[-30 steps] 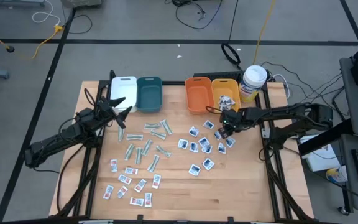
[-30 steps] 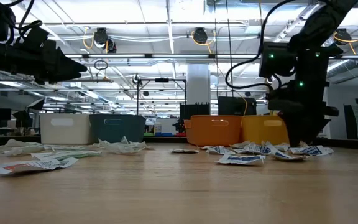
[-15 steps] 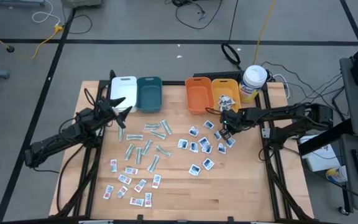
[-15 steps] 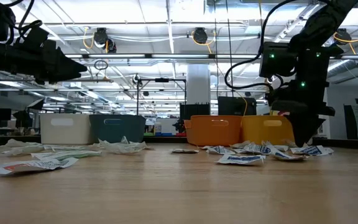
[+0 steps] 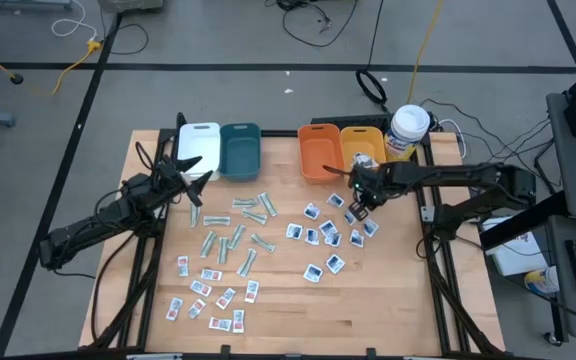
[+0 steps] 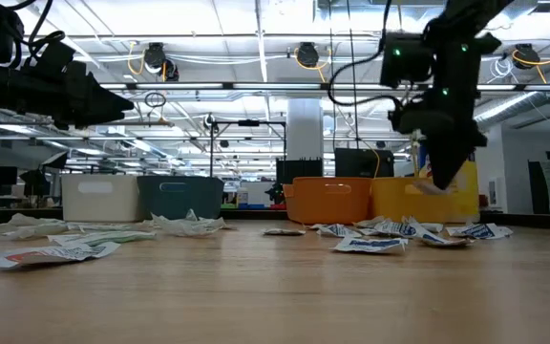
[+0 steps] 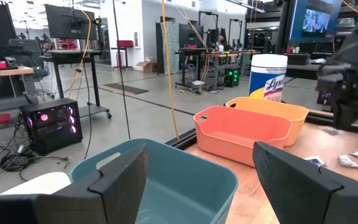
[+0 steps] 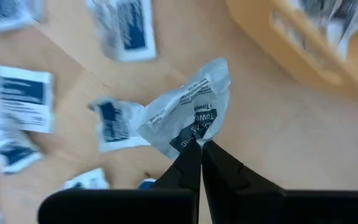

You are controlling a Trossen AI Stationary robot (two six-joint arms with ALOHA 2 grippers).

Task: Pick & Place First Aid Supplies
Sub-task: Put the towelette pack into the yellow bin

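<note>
A wooden worktop (image 5: 278,300) seen from above carries four small bins along its far edge: a white bin (image 5: 198,145), a teal bin (image 5: 240,150), an orange bin (image 5: 318,153) and a yellow bin (image 5: 361,148), with a white canister (image 5: 407,132) just beyond the yellow one. Scattered flat packets cover the middle of the worktop: pale-green strips (image 5: 236,235) in the centre, small white packets with red print (image 5: 208,295) toward the near left, and white packets with blue print (image 5: 326,232) on the right. The right pincer (image 5: 360,205) hangs above the blue-printed group, close to the yellow bin's near wall, its fingers (image 8: 191,163) pinched tight on a crumpled white packet with dark print (image 8: 188,115), which is lifted clear of the worktop. In the low view that packet (image 6: 432,184) shows pale under the raised pincer, in front of the yellow bin. The left pincer (image 5: 190,172) waits with its fingers spread wide and holding nothing, near the white and teal bins.
</note>
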